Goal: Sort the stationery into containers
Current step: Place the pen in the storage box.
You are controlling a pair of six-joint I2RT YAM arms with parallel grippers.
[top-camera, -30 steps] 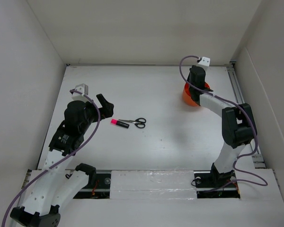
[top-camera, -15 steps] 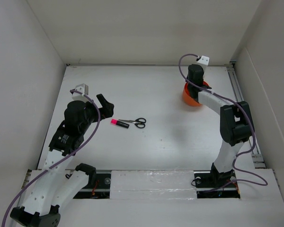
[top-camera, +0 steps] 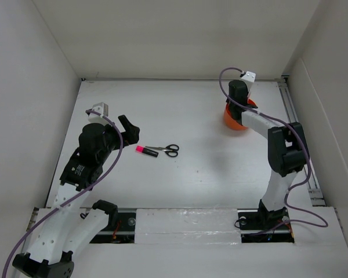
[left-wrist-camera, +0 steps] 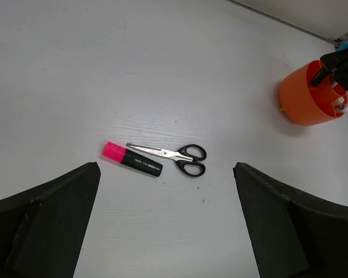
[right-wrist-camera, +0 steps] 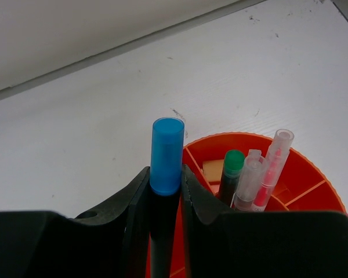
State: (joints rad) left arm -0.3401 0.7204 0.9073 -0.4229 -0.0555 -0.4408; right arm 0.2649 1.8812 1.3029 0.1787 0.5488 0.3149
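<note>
The blue-capped marker (right-wrist-camera: 166,156) looks light, hard and smooth, so it could slip. The right gripper (right-wrist-camera: 165,176) pinches it at the bottom of the cap, over the 9 o'clock edge of the orange pot (right-wrist-camera: 319,168). The left gripper (top-camera: 127,128) is wide, holding nothing.

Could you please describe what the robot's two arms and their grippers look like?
Both arms share one design: white links joined by black joint housings. The left arm shows rows of small holes in its lower white link. A thin purple cable loops along it, another along the right arm. Each wrist carries a small white box. The left gripper and right gripper have matte black fingers.
</note>
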